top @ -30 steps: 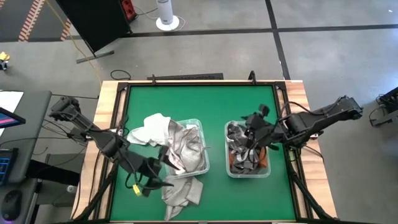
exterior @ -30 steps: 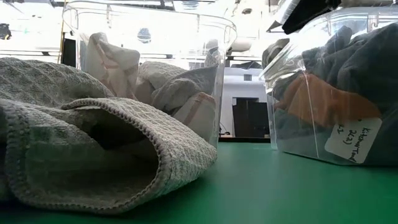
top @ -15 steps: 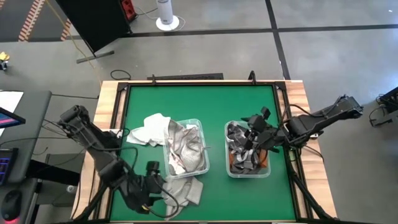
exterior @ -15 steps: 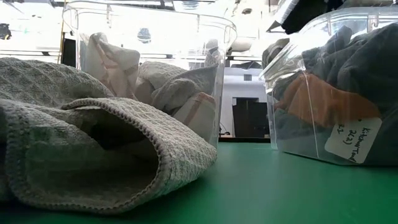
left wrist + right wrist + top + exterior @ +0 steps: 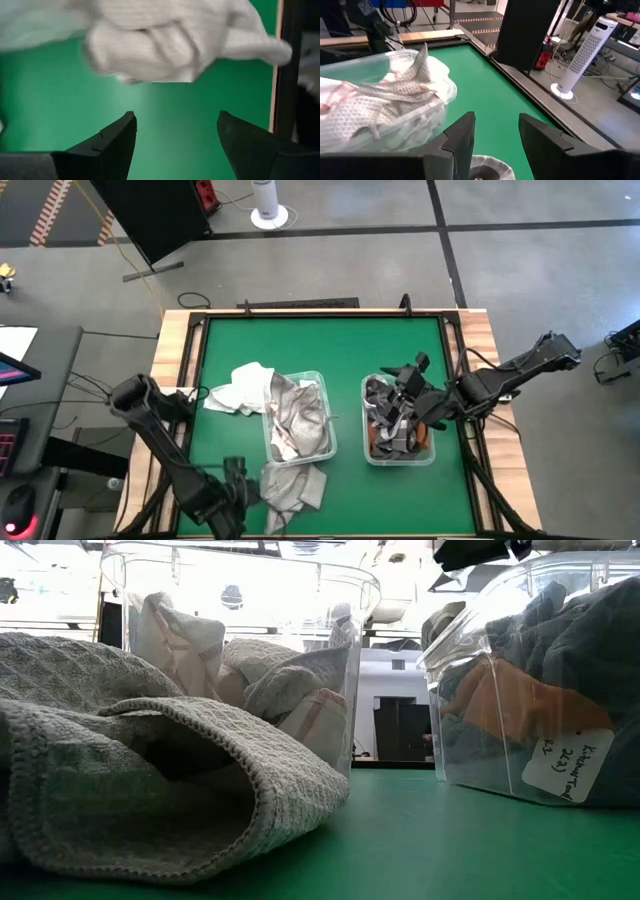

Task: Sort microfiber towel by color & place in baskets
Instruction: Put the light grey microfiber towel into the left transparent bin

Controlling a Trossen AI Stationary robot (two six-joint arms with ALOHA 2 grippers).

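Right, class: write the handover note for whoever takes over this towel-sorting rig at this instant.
Left gripper: open, empty, low at the table's near edge beside the loose grey towel.
Right gripper: open, empty, above the right basket.
Left basket: holds light towels, one draped over its rim.
Right basket: holds dark towels.
White towel: on the mat beside the left basket.
Done: most towels binned.
Left: bin the grey and white towels, tuck in the draped one.

bright, even light; left-wrist blur
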